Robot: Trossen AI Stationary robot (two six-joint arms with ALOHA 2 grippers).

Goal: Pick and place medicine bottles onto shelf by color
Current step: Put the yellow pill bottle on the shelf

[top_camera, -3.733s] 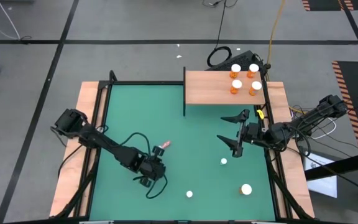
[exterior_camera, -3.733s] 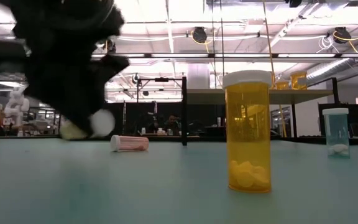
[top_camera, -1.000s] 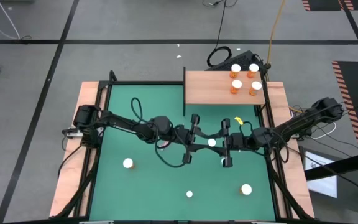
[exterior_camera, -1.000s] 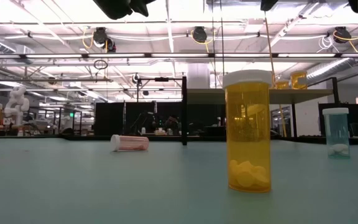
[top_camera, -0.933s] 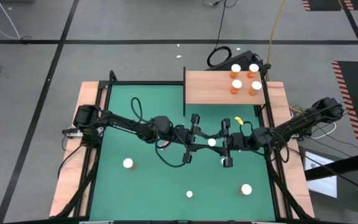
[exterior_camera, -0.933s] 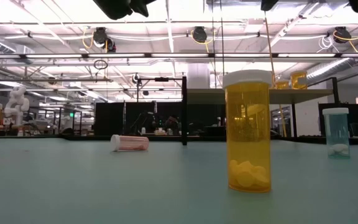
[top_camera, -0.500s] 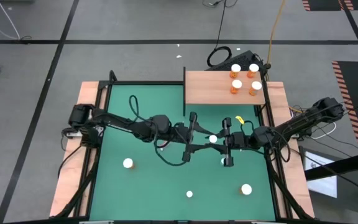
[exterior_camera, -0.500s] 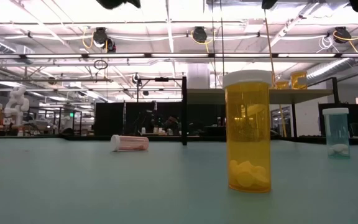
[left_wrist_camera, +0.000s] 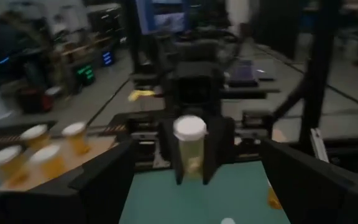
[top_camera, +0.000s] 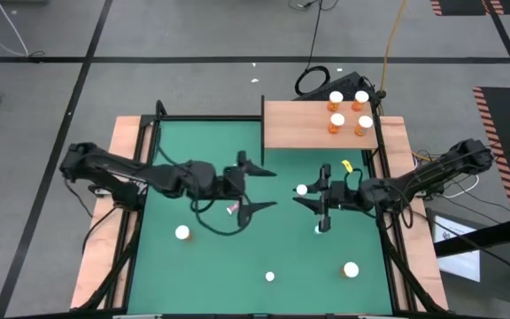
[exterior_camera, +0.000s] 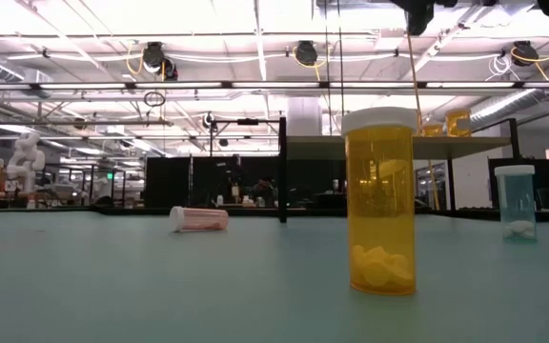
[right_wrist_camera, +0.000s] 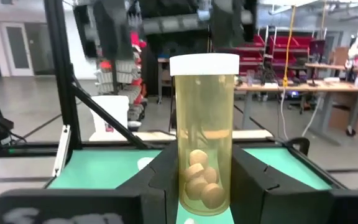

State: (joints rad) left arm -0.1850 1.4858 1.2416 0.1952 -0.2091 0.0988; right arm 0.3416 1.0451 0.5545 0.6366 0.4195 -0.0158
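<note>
A pale yellow-green medicine bottle (right_wrist_camera: 204,143) with a white cap (top_camera: 302,189) stands upright in my right gripper (top_camera: 311,191), above the green mat's middle right. My left gripper (top_camera: 264,189) hovers open just to the left of it, with nothing between its fingers. In the left wrist view the held bottle (left_wrist_camera: 189,146) shows straight ahead. The wooden shelf (top_camera: 299,133) at the far right carries several orange bottles (top_camera: 348,111). Other bottles stand on the mat: (top_camera: 182,232), (top_camera: 270,276), (top_camera: 351,268). A pinkish one (exterior_camera: 198,219) lies on its side. My right gripper pinches the bottle's lower body (right_wrist_camera: 188,186) between its two fingers (right_wrist_camera: 157,183). The fingers come level from the table's right side. The bottle stands upright in the hold, cap up, lifted clear of the mat.
A small bottle (top_camera: 318,229) stands on the mat just below my right gripper. A bluish bottle (exterior_camera: 515,202) shows at the right of the low view. A black post (top_camera: 263,133) edges the shelf's left side. Wooden strips (top_camera: 127,177) frame the mat.
My left gripper has moved in toward the table's middle while rising and levelling out, then opened and let go of the bottle. The bottle stays upright in my right gripper, which has kept its place.
</note>
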